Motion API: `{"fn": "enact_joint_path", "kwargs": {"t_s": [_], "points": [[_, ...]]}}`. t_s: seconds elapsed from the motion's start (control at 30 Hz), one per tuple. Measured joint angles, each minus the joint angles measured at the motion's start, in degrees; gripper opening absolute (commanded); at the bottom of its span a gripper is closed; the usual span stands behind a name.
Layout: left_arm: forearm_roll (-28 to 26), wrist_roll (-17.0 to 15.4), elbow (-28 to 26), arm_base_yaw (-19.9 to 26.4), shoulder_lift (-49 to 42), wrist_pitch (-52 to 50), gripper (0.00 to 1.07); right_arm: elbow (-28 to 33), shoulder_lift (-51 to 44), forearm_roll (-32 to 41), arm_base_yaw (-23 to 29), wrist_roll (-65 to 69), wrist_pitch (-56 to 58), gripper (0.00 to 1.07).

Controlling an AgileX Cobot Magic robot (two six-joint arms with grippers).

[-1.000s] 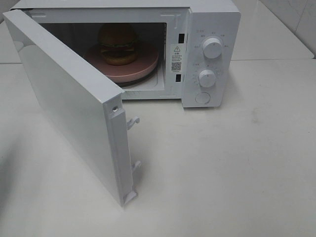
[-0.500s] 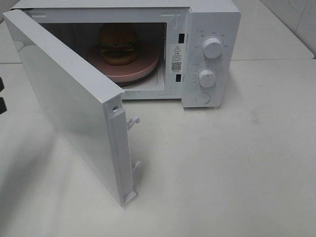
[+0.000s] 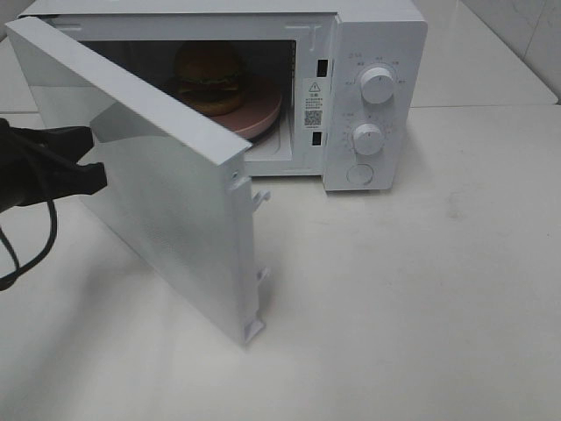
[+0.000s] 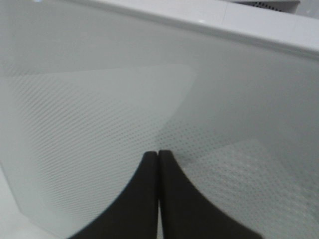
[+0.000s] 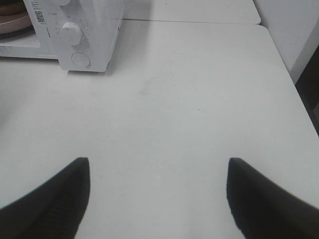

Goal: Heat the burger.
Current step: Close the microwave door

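**Burger in the microwave, door half open, left gripper at the door**

The burger (image 3: 210, 77) sits inside the white microwave (image 3: 377, 44), on a pink round plate (image 3: 266, 110) in the cooking chamber. From the high camera its glossy brown bun and a band of dark brown filling show above the top edge of the door (image 3: 166, 219), which hides the lower front of the plate.

The door is hinged on the left and stands partly open, swung out over the table (image 3: 421, 298). Its outer face, printed with a fine dot pattern, is turned toward the left side of the scene. Two white latch hooks (image 3: 261, 198) stick out of its free edge, one above the other.

The left gripper (image 4: 158, 155) is at that outer face with its two black fingers pressed together and nothing between them. Its tips are right up against the dotted panel, but whether they actually touch it cannot be told. A dark cable (image 3: 39, 237) loops down from the left arm.

The right gripper (image 5: 158, 164) hangs over bare table, well away from the microwave, fingers spread wide and holding nothing.

On the control panel to the right of the chamber are an upper knob (image 3: 377, 86), a lower knob (image 3: 368, 139) and a round button (image 3: 360, 174). A warning label (image 3: 313, 102) is stuck on the frame beside the opening.
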Motion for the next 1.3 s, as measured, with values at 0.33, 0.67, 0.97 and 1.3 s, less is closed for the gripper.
{"fn": "enact_joint_path", "kwargs": {"t_s": [0.33,0.67,0.97,1.3], "points": [[-6.93,3.9,-5.61,-7.96,5.44,-0.17,0.0,0.0,0.0,0.0,0.0,0.0,0.0,0.74],[-16.73,9.0,-13.58,-14.32,11.46,1.15,0.0,0.0,0.0,0.0,0.0,0.0,0.0,0.74],[-31.05,18.33,-22.75,-20.28,17.53,2.46,0.0,0.0,0.0,0.0,0.0,0.0,0.0,0.74],[-41.25,27.22,-32.89,-22.8,23.32,5.04,0.0,0.0,0.0,0.0,0.0,0.0,0.0,0.74]]}}
